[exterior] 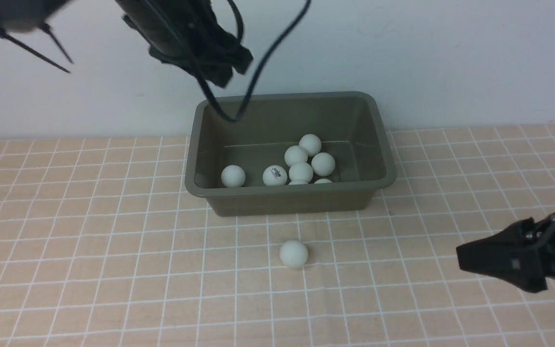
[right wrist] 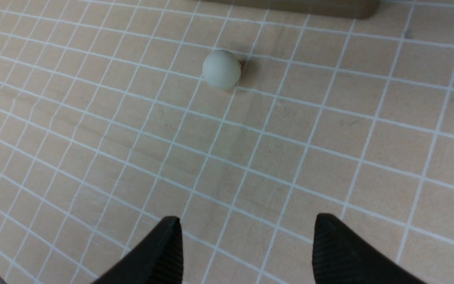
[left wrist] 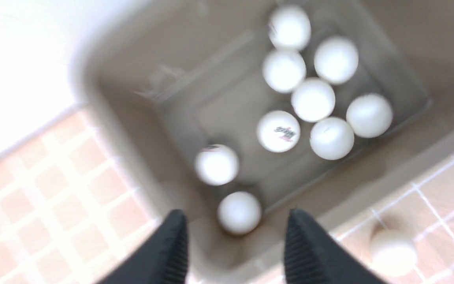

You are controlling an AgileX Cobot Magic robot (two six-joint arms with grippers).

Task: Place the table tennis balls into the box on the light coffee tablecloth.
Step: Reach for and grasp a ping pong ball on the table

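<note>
The olive-green box (exterior: 210, 190) stands on the light coffee tablecloth (exterior: 89, 241) at the back centre. Several white table tennis balls (exterior: 300, 172) lie inside it, one with a dark logo (exterior: 274, 175). One ball (exterior: 293, 253) lies on the cloth just in front of the box; it also shows in the right wrist view (right wrist: 222, 69) and the left wrist view (left wrist: 393, 250). My left gripper (exterior: 224, 72) hangs above the box's left end, open (left wrist: 235, 213), holding nothing; a ball (left wrist: 239, 212) shows below between its fingers. My right gripper (exterior: 463, 258) is well above the cloth at the right, open and empty (right wrist: 248, 219), pointing toward the loose ball.
A white wall rises right behind the box. Black cables (exterior: 258, 62) hang from the left arm over the box's rear left corner. The box's front wall (right wrist: 290, 6) shows at the edge of the right wrist view.
</note>
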